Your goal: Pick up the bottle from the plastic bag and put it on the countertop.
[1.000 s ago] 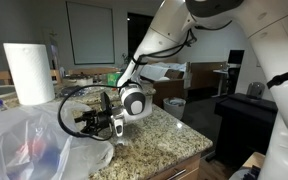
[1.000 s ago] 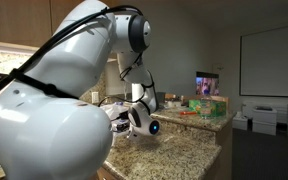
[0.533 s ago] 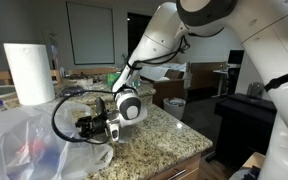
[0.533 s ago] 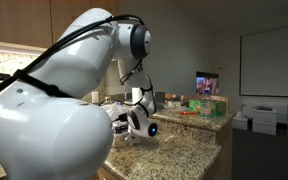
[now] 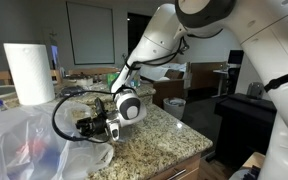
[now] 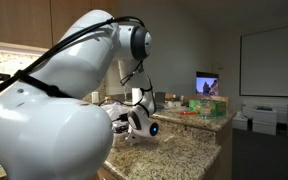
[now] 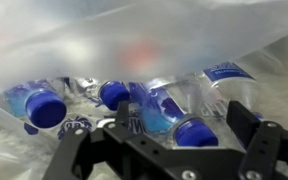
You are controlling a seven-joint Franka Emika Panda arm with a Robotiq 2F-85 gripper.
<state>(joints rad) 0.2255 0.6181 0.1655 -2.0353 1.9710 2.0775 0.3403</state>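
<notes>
My gripper (image 5: pixel 88 127) reaches into the mouth of the crinkled whitish plastic bag (image 5: pixel 19 140) at the near end of the granite countertop (image 5: pixel 159 140). In the wrist view the gripper (image 7: pixel 189 125) is open, with its fingers (image 7: pixel 127 118) on either side of a clear blue-capped bottle (image 7: pixel 174 118). Other blue-capped bottles (image 7: pixel 39 103) lie beside it. A blurred red patch (image 7: pixel 142 50) shows through the bag film above them; I cannot tell whether it is the red bottle. The gripper (image 6: pixel 120 124) is partly hidden by the arm in an exterior view.
A tall paper-towel roll (image 5: pixel 29 72) stands behind the bag. Boxes and clutter (image 6: pixel 206 108) sit at the far end of the countertop (image 6: pixel 179 150). The counter's rounded edge (image 5: pixel 199 150) drops off toward a light grey bin (image 5: pixel 174 106) on the floor.
A second ago the gripper stood a little further out; it has moved deeper toward the bag. It has moved only slowly over the last half second.
</notes>
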